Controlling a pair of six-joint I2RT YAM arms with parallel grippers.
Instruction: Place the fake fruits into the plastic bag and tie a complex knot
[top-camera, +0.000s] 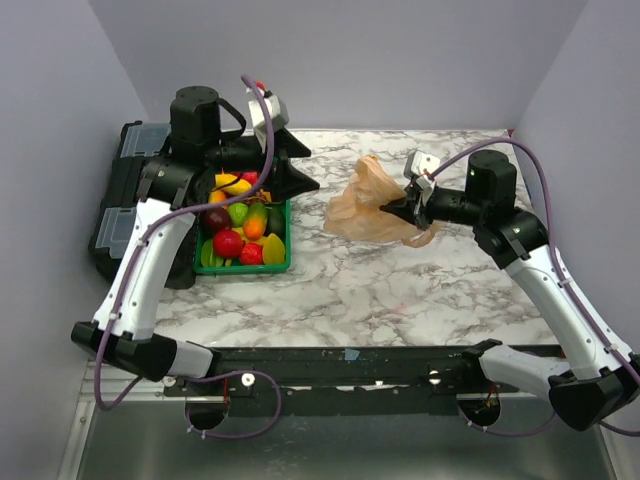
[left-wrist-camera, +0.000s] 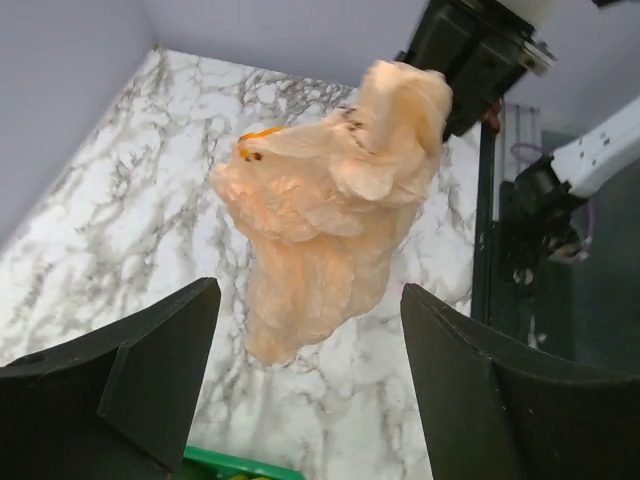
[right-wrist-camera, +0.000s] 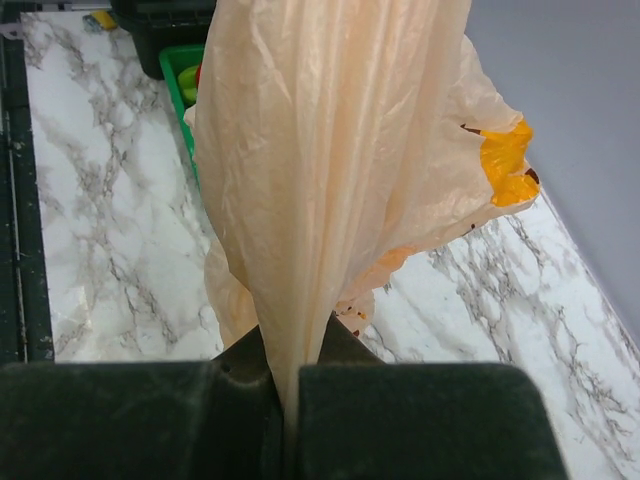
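The plastic bag (top-camera: 365, 205) is pale peach-orange and crumpled, at the table's middle. My right gripper (top-camera: 408, 205) is shut on its right edge and holds a bunched fold of the bag (right-wrist-camera: 330, 180) between its jaws. In the left wrist view the bag (left-wrist-camera: 330, 200) hangs limp above the marble. The fake fruits (top-camera: 240, 225), red, yellow, orange and green, lie in a green tray (top-camera: 245, 268) at the left. My left gripper (top-camera: 305, 180) is open and empty, just right of the tray and left of the bag, its fingers (left-wrist-camera: 150, 370) wide apart. No knot shows.
A black toolbox (top-camera: 125, 200) stands at the far left behind the left arm. The marble table (top-camera: 400, 290) ends in a black rail along the near edge. Grey walls close in at the back and both sides.
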